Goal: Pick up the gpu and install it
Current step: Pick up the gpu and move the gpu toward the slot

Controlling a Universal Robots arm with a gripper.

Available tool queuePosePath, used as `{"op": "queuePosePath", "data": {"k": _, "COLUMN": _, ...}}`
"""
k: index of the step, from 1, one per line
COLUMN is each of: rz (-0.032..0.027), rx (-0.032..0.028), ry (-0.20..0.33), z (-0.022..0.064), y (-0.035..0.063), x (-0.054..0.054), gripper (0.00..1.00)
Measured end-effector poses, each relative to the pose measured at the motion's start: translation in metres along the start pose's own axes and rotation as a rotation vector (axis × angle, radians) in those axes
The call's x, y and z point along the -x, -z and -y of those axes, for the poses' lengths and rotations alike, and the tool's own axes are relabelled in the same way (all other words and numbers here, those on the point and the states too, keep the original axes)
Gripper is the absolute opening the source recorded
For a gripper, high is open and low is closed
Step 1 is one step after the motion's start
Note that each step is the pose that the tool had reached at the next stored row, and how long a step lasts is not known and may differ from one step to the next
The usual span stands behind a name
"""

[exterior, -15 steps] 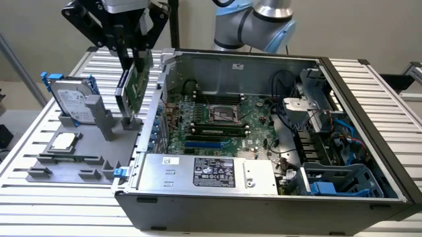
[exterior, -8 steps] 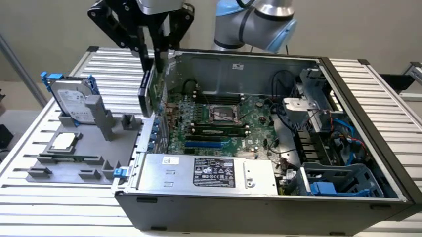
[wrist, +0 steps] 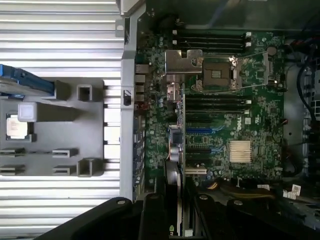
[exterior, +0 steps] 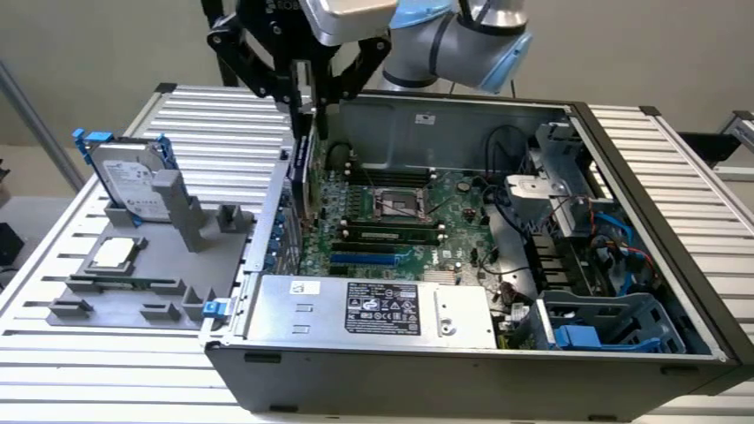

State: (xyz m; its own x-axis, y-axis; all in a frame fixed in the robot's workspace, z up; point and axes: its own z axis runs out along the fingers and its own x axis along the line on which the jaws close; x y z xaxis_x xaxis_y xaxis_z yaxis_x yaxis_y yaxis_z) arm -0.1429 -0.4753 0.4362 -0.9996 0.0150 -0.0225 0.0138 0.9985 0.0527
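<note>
Dark gpu (exterior: 303, 163) clamped in gripper (exterior: 310, 110); wrist view: edge-on above mobo (wrist: 260, 130).

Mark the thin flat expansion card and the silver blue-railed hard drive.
thin flat expansion card (exterior: 303, 172): exterior view, its dark face.
silver blue-railed hard drive (exterior: 125, 181): exterior view, its labelled face.

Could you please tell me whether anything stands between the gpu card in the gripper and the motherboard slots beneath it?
Nothing visible does. The gripper holds the thin dark gpu card edge-down above the large green motherboard, and the long expansion slots under it look bare, with no cable across them.
</note>
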Motion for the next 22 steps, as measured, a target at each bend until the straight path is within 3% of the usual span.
{"op": "queuePosePath", "data": {"k": 7, "rz": 0.0000, "rx": -0.0023, "ry": 0.000, "z": -0.0014, "y": -0.0151, "x": 0.036, "gripper": 0.00}}
{"op": "queuePosePath", "data": {"k": 15, "rz": 0.0000, "rx": -0.0023, "ry": 0.000, "z": -0.0097, "y": -0.0310, "x": 0.072, "gripper": 0.00}}
{"op": "queuePosePath", "data": {"k": 22, "rz": -0.0004, "rx": -0.0024, "ry": 0.000, "z": -0.0224, "y": -0.0448, "x": 0.091, "gripper": 0.00}}
